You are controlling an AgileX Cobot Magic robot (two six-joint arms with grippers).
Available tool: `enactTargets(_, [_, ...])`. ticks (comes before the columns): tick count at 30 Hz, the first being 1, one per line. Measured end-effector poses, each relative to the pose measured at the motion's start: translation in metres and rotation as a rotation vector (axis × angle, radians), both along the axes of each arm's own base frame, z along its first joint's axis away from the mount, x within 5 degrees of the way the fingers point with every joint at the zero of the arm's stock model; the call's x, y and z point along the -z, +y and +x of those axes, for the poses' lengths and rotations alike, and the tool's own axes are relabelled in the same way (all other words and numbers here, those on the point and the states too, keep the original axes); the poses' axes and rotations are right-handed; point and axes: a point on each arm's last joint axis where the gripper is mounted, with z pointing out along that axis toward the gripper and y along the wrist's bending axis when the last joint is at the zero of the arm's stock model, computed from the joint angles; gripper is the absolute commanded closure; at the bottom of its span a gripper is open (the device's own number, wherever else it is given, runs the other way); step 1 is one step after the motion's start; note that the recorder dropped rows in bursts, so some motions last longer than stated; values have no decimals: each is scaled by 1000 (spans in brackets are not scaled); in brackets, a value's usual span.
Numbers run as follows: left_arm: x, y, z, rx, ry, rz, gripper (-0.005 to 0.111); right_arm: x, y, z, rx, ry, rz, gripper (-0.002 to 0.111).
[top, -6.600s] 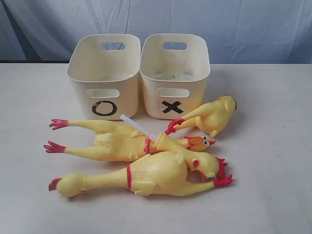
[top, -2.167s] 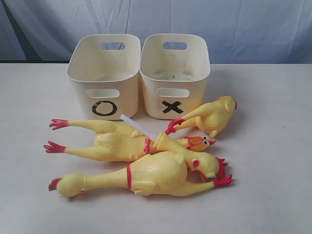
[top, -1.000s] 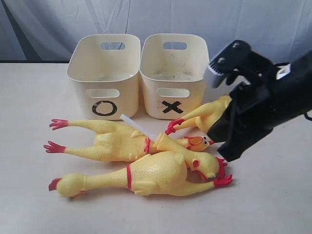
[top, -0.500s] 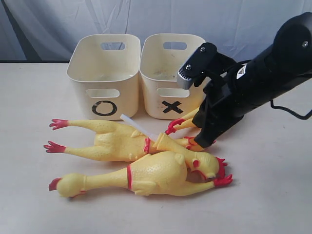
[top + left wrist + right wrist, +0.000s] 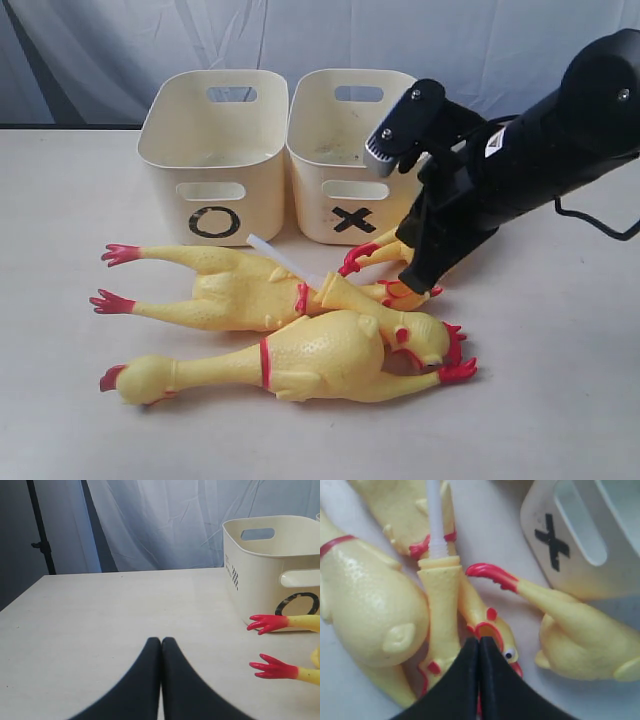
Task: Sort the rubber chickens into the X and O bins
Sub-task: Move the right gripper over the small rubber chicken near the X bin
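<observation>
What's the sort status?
Left end effector shut, empty; right end effector shut at middle chicken's head. X bin, O bin empty. Front chicken, small chicken crowd it.

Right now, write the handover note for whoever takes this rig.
Left gripper: shut, empty, low over the table, apart from the chickens.
Right gripper: shut, empty, tip at the head of the back long chicken.
That one, the front long chicken and the short chicken lie on the table before the O bin and X bin.
Done: nothing binned.
Left: every chicken.
</observation>
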Motion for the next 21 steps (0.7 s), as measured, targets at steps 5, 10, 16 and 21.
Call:
enactTargets(5, [0, 0, 0, 0, 0, 0, 107, -5, 1, 8, 23, -98, 30, 109])
enactTargets(10, [0, 0, 0, 0, 0, 0, 107, 6, 2, 14, 8, -103, -12, 109])
enactTargets(16, [0, 0, 0, 0, 0, 0, 107, 29, 5, 18, -5, -12, -61, 109])
enactTargets(21, [0, 0, 0, 0, 0, 0, 107, 31, 5, 16, -6, 11, -65, 109])
